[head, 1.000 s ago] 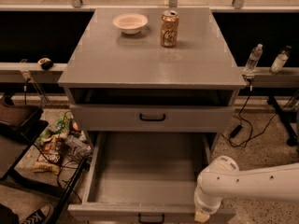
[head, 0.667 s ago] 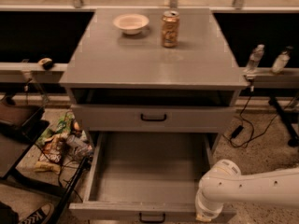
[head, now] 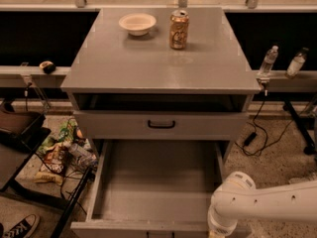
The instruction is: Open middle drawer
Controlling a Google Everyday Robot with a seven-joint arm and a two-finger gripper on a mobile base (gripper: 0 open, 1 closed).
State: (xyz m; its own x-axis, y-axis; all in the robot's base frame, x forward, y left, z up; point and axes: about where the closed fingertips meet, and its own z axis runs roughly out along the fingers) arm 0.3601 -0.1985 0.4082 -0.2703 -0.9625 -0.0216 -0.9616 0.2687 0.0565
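Little has moved: the grey flat-fronted middle drawer is pulled far out beneath the grey cabinet top, and is still sliding further out. The white arm's gripper moves slowly outward with the drawer's front right corner, below the cabinet top; I cannot tell its grip.

Speckled floor, grey cabinet, dark recesses behind, pale ledge on both sides.

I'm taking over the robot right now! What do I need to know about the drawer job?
Claw: partly in view, at the picture's bottom edge. The arm ends by the front right corner of the middle drawer.
Middle drawer: pulled far out from the cabinet, tray showing.
Done: the drawer looks mostly open.
Left: probably pulling the drawer a little further out, then letting go and backing the arm away without bumping the drawer's front.
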